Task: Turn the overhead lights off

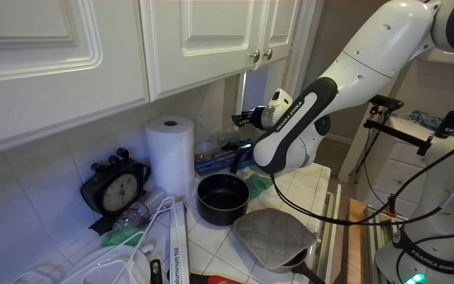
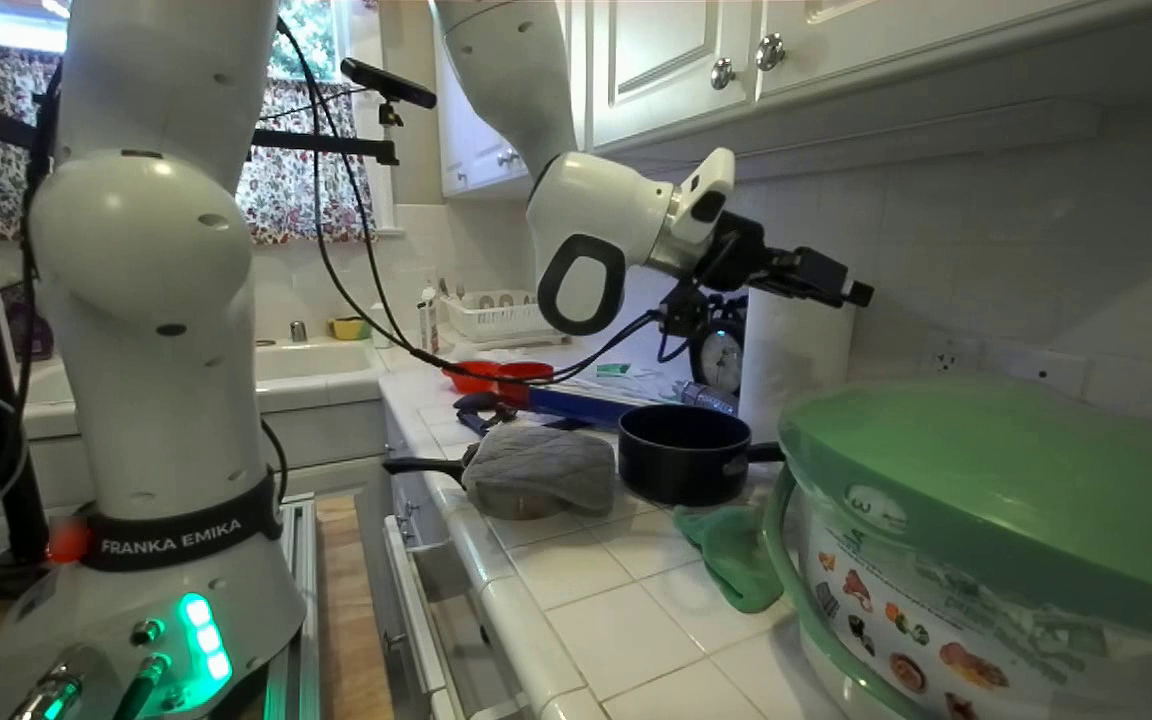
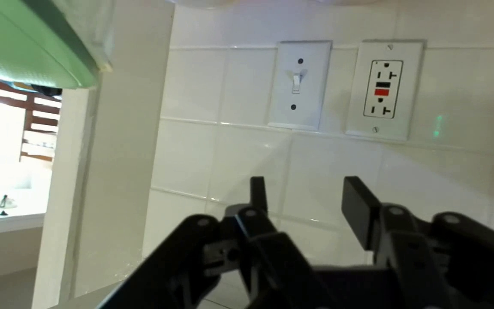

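Facing a tiled wall [image 3: 247, 159], the jaws stand apart at the lower middle of the wrist view, with nothing gripped between them. The light switch [image 3: 296, 83], presumably the control for the overhead lights, lies at upper centre of that frame, above the gap between the jaws and slightly left of its middle. The wrist view appears inverted: in an exterior view a wall plate [image 2: 1041, 370], probably the switch's own, sits at the right, lower in the frame than the jaws. The coming move therefore seems to require lowering as well as reaching; the single arm [image 2: 601, 200] must do both. In the wrist view the switch's long axis runs nearly upright, its top leaning a little right, and the jaws are spread roughly across it.

The switch is a small white toggle in a narrow slot, set in a rectangular white cover plate [image 3: 309, 88] with a dark screw [image 3: 300, 61] above and another below. Its tip seems thrown toward the top of the frame, though it is too small to be certain, and on or off cannot be told. An outlet [image 3: 383, 90] with black and red buttons is mounted just to the right.
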Robot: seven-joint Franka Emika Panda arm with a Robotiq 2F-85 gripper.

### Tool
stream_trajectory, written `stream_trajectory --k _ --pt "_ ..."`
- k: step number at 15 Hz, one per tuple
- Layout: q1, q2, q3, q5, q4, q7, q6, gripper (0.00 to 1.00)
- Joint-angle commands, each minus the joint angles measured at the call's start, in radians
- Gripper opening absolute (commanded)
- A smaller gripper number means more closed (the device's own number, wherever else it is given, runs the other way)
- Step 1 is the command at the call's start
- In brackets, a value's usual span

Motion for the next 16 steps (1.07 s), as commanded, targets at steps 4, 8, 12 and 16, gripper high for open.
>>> stream_trajectory --k 4,8,12,16 --pt "0.063 -0.243 0.08 0.373 -0.096 -0.327 -0.156 0.99" --pt "0.071 -0.391 0.086 0.622 -0.073 -0.581 -0.355 1.0" --pt "0.057 -0.464 0.073 0.939 -0.032 -0.87 -0.559 1.0" --pt "0.12 -0.444 0.019 1.259 -0.006 -1.121 -0.646 1.0"
